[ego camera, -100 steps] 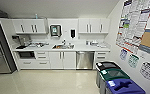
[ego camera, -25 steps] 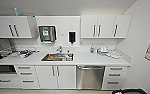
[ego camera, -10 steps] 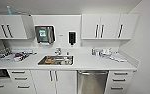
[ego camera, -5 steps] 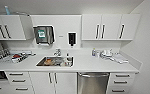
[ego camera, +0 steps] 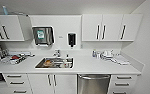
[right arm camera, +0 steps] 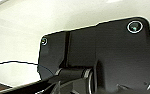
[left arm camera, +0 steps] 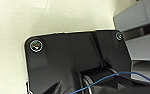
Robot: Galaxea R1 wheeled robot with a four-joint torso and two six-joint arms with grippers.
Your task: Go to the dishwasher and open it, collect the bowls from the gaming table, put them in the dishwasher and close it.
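A long white worktop (ego camera: 91, 65) is seen running along the wall beneath the upper cabinets. A steel sink (ego camera: 55, 62) is set into it left of centre, with some dishes inside and a tap (ego camera: 57, 53) standing at its back edge. At the left end a dish rack (ego camera: 1, 56) is placed, with a red item just beside it. Toward the right, near the wall, a cluster of small white items (ego camera: 106, 54) is laid, and a flat pale cloth or tray (ego camera: 121, 60) lies beside them.
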